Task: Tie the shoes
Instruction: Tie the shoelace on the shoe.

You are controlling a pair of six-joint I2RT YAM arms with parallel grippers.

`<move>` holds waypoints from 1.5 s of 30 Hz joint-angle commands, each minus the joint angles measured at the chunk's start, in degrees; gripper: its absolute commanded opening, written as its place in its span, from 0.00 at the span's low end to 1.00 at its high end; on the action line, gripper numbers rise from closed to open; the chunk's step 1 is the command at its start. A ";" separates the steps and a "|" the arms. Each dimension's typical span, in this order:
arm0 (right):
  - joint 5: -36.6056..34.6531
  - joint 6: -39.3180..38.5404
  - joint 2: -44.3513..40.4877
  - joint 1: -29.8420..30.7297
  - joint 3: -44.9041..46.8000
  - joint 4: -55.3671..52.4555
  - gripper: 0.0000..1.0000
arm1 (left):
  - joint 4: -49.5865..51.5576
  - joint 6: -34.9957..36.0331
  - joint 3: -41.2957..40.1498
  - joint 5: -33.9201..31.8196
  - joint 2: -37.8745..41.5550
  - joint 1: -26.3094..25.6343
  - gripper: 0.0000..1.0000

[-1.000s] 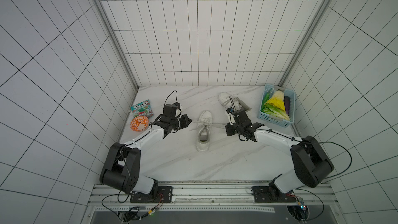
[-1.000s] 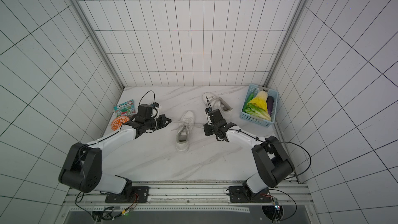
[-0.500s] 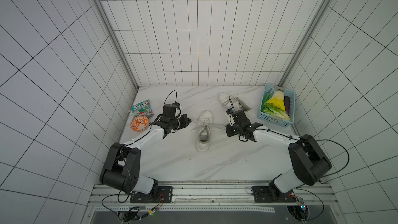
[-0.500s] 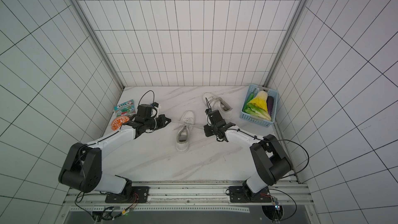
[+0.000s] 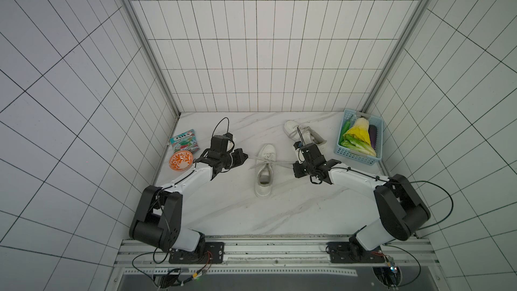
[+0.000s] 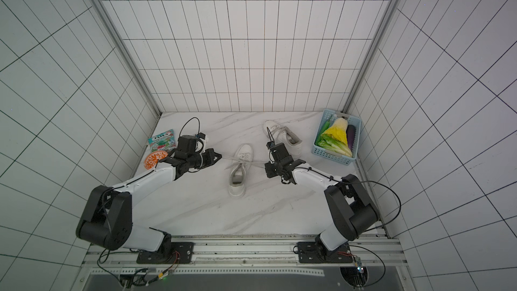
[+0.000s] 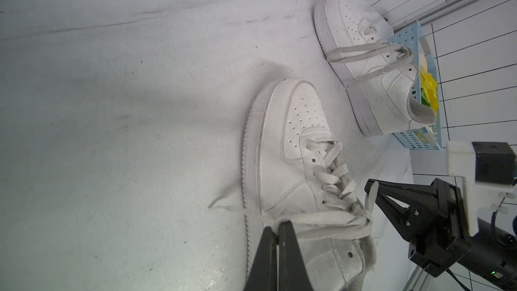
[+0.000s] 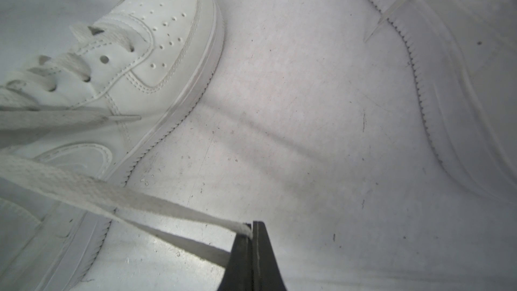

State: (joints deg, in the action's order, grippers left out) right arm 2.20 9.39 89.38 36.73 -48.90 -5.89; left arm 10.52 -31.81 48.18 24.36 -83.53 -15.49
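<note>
Your left gripper (image 7: 278,226) and right gripper (image 8: 251,226) each pinch a lace (image 8: 112,194) of the near shoe (image 5: 264,180) (stretched taut); yank harder and one may slip out.

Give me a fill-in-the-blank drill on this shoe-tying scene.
The left claw and the right claw each pinch a ____ of the middle shoe.
The vegetables lie in a ____ basket.
The orange bowl stands beside the ____ arm.
Missing: lace, blue, left.
</note>
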 commanded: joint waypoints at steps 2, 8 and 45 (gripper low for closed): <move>-3.16 -0.86 0.85 -0.35 0.32 -3.36 0.00 | -0.07 1.40 -0.69 -0.79 1.17 0.90 0.00; -3.03 -0.86 0.88 -0.42 0.37 -3.38 0.00 | 0.11 1.49 -0.72 -0.87 1.35 1.07 0.00; 15.03 -2.18 -20.73 -2.42 4.62 4.02 0.72 | 0.90 1.71 0.47 3.59 8.98 2.33 0.46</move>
State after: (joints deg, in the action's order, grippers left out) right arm 15.59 6.31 72.58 35.27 -45.10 -0.86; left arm 10.94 -30.74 47.77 28.75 -77.69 -14.35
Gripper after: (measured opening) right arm 0.703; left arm 0.436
